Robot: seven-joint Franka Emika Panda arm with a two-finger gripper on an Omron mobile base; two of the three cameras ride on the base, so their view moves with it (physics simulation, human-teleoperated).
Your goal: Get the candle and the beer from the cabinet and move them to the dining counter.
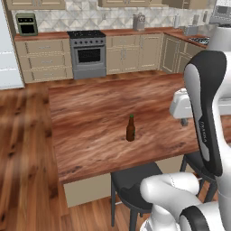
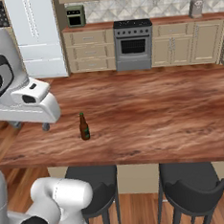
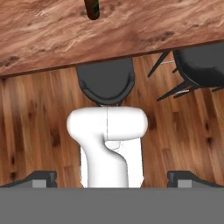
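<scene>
The beer point(image 1: 131, 129) is seen standing upright on the dining counter point(image 1: 90, 113), near the counter's front edge and apart from everything else on the top. In the right base view the bottle point(image 2: 84, 127) is shown with a green label around its body, but no lettering on it can be read. In the hand view only the bottle's lower part point(image 3: 92, 8) is caught at the top edge, above the counter's rim point(image 3: 65, 43).

The gripper point(image 2: 31, 125) is held out past the counter's front edge, well away from the beer; nothing is clasped. In the hand view its two fingertips point(image 3: 41, 178) are seen set wide apart at the bottom corners, with the robot's own white arm and base between them.

On the arm's dark link in the left base view, small vertical lettering is printed, likely "FRANKA", though it is too small to be read with certainty.

Black stools point(image 2: 190, 188) are tucked under the counter's front edge. Against the far wall a steel oven point(image 1: 88, 54) is set between beige base cabinets point(image 1: 45, 61), and a toaster oven point(image 1: 26, 24) is placed on the narrower counter beside it. A white fridge point(image 2: 35, 34) is visible in the right base view.
</scene>
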